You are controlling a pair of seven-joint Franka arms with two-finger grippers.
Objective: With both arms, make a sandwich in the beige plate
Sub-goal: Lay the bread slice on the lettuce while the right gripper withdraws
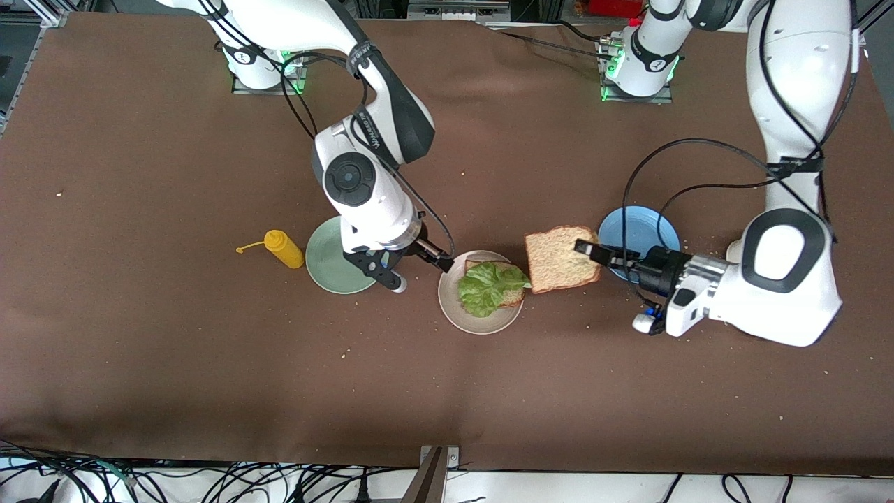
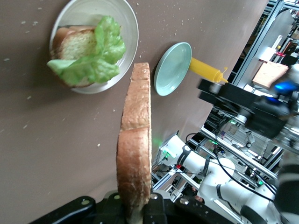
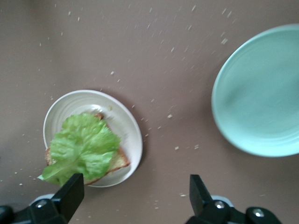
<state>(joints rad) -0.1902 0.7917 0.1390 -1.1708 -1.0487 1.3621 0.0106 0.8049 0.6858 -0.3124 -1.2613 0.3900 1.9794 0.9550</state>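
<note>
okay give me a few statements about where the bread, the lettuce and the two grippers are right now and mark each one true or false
1. The left gripper holds a bread slice. True.
2. The lettuce lies on the mint-green plate. False: it lies on bread in the beige plate.
3. The right gripper is shut on lettuce. False: it is open and holds nothing.
4. The mustard bottle lies beside the mint-green plate. True.
5. The blue plate holds bread. False: nothing shows on it.

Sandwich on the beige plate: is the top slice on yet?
Not yet. On the beige plate, lettuce lies uncovered on one bread slice. The left gripper holds the second slice in the air beside the plate.
</note>
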